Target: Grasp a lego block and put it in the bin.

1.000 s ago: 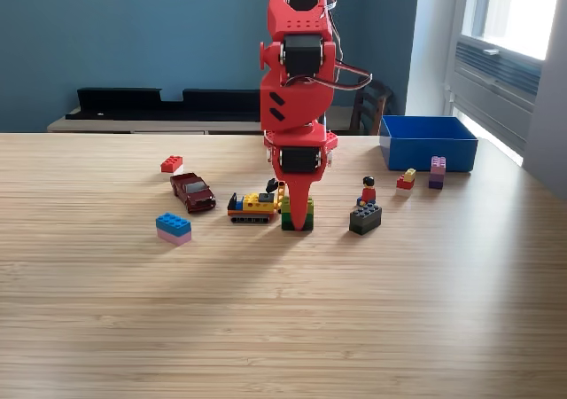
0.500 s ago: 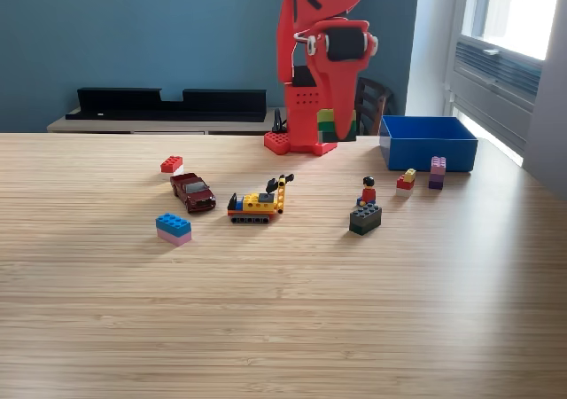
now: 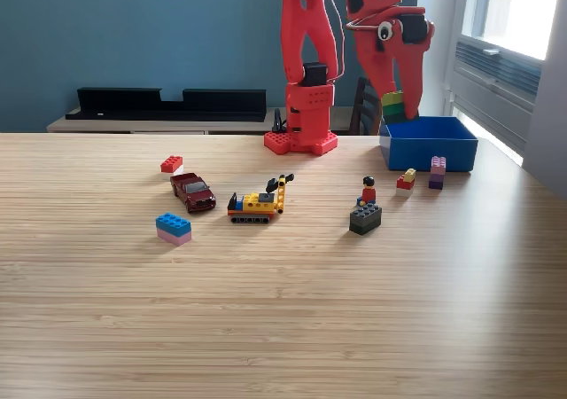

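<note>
The bin (image 3: pixel 429 142) sits directly under my gripper (image 3: pixel 396 106), its long axis running across the exterior view. My jaws are clamped on a green-and-yellow block (image 3: pixel 392 105), hanging just above the bin's left rear corner.

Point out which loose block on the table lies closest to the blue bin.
The pink-and-purple stack, just in front of the bin's front wall. The red-and-yellow piece sits slightly farther; the remaining blocks lie well off toward the exterior view's left.

Tool (image 3: pixel 396 106) holds block stack (image 3: pixel 392 107) above bin (image 3: pixel 428 142).
</note>
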You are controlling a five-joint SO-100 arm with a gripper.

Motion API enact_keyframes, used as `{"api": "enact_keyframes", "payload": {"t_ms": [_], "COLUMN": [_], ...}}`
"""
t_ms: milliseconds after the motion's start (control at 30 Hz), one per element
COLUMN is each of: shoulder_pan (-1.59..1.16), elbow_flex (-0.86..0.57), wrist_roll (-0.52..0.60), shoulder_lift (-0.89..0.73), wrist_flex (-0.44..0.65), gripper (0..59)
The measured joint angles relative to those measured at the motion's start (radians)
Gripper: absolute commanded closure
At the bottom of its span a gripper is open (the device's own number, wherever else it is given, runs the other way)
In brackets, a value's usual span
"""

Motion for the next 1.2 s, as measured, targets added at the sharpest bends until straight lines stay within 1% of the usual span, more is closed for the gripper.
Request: {"api": "enact_keyframes", "payload": {"t_ms": [133,300,533,667,833,933,967,1000,1033,1067,1100,1133,1200], "shoulder_pan": [-0.132,-0.328,-0.591,-0.690,-0.778,-0.793,-0.793,-0.792,-0.792,-0.792,-0.792,-0.792,-0.792], "elbow_flex": [0.000,0.012,0.114,0.189,0.258,0.268,0.268,0.268,0.268,0.268,0.268,0.268,0.268], "wrist_roll": [-0.005,-0.005,-0.006,0.002,-0.008,-0.012,-0.012,-0.006,-0.006,-0.009,-0.014,-0.023,-0.037], "shoulder_lift": [0.000,0.000,0.002,0.002,0.002,0.002,0.002,0.002,0.002,0.002,0.002,0.002,0.002], "wrist_flex": [0.025,0.025,0.025,0.025,0.025,0.025,0.025,0.025,0.025,0.025,0.025,0.025,0.025], "gripper": [58.6,58.6,58.6,58.6,58.6,58.4,56.7,48.5,41.6,36.6,32.8,30.4,27.8]}}
